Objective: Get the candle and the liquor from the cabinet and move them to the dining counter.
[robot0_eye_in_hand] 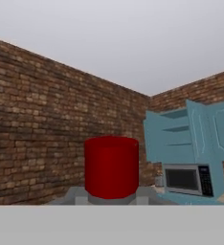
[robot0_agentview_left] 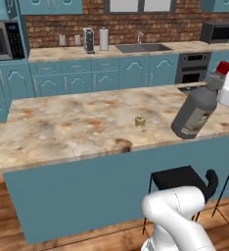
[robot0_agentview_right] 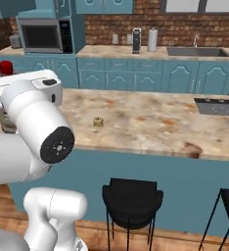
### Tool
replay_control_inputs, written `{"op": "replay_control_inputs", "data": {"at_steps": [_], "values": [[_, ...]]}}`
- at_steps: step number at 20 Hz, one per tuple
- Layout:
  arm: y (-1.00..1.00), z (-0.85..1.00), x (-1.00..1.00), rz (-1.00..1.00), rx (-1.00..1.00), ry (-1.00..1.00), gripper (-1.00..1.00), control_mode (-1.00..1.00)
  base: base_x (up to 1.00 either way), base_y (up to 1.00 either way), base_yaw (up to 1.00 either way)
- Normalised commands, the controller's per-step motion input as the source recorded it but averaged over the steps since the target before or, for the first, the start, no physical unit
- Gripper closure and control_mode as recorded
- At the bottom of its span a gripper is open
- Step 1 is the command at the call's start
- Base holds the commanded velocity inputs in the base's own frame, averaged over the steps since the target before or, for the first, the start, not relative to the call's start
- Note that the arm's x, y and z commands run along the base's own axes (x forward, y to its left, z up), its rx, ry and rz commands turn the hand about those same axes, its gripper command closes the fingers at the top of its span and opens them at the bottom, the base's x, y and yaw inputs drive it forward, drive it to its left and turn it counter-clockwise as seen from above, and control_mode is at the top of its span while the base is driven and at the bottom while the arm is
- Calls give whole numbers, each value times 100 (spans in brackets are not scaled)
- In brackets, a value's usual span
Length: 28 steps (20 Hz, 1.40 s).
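The liquor (robot0_agentview_left: 196, 112), a dark grey bottle with a red cap, hangs tilted over the right part of the dining counter (robot0_agentview_left: 62, 127). My gripper (robot0_agentview_left: 220, 78) is shut on its neck just below the cap. In the hand view the red cap (robot0_eye_in_hand: 111, 165) rises right in front of the camera. From the right base view my arm hides most of the liquor (robot0_agentview_right: 8, 122), leaving its cap visible above. The candle (robot0_agentview_left: 140, 120), a tiny gold-tan jar, stands on the counter left of the bottle, and shows again as the candle (robot0_agentview_right: 98, 121). The cabinet (robot0_eye_in_hand: 181, 134) stands open far off.
Black stools (robot0_agentview_left: 182, 179) (robot0_agentview_right: 132, 196) stand against the near side of the island. Behind it runs the wall counter with a sink (robot0_agentview_left: 142, 47), a paper towel roll (robot0_agentview_left: 103, 39) and an oven (robot0_agentview_left: 192, 68). A microwave (robot0_agentview_right: 40, 35) sits at the left; a cooktop (robot0_agentview_right: 217, 105) is set into the island's right end.
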Motion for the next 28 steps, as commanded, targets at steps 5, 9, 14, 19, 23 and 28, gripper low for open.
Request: {"op": "replay_control_inputs", "data": {"at_steps": [5, 9, 14, 19, 23, 28], "values": [[0, 0, 0, 0, 0, 0, 100, 100, -20, -73, -15], [0, 0, 0, 0, 0, 0, 100, 100, 8, -72, 3], [0, 0, 0, 0, 0, 0, 100, 100, 27, -72, 22], [0, 0, 0, 0, 0, 0, 100, 100, 37, -48, 23], [0, 0, 0, 0, 0, 0, 100, 100, 55, -28, 20], [0, 0, 0, 0, 0, 0, 100, 100, 49, -16, 16]]}}
